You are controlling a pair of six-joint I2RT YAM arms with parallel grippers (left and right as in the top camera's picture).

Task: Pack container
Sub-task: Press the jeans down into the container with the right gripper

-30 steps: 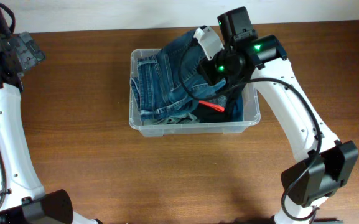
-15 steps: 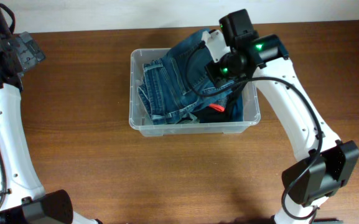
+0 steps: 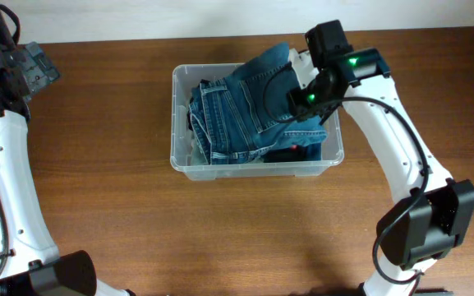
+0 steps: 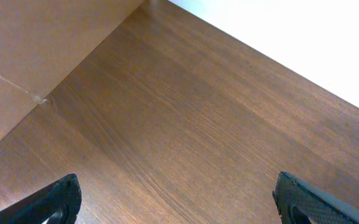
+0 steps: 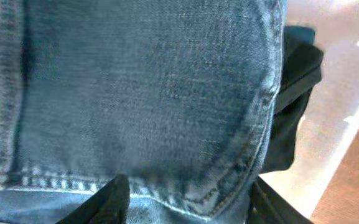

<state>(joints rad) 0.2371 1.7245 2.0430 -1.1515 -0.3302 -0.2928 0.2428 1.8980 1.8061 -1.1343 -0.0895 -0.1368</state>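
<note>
The clear plastic container (image 3: 253, 170) stands at the middle of the table, holding blue jeans (image 3: 245, 115) heaped above its rim. My right gripper (image 3: 302, 78) is over the container's far right corner, its fingers half open around a fold of the jeans. In the right wrist view the jeans (image 5: 135, 93) fill the frame and the gap between the fingers of my right gripper (image 5: 188, 202). A black garment (image 5: 297, 106) lies under the jeans against the container wall (image 5: 344, 124). My left gripper (image 4: 176, 199) is open and empty above bare table at the far left (image 3: 41, 70).
The brown wooden table (image 3: 97, 189) surrounds the container. A pale wall runs along the table's far edge (image 3: 138, 16). A black garment with a bit of red (image 3: 302, 152) shows at the container's front right.
My right gripper has moved right and toward the near edge, dragging the jeans with it. The jeans now cover most of the black garment and the red piece. The left arm has not moved.
</note>
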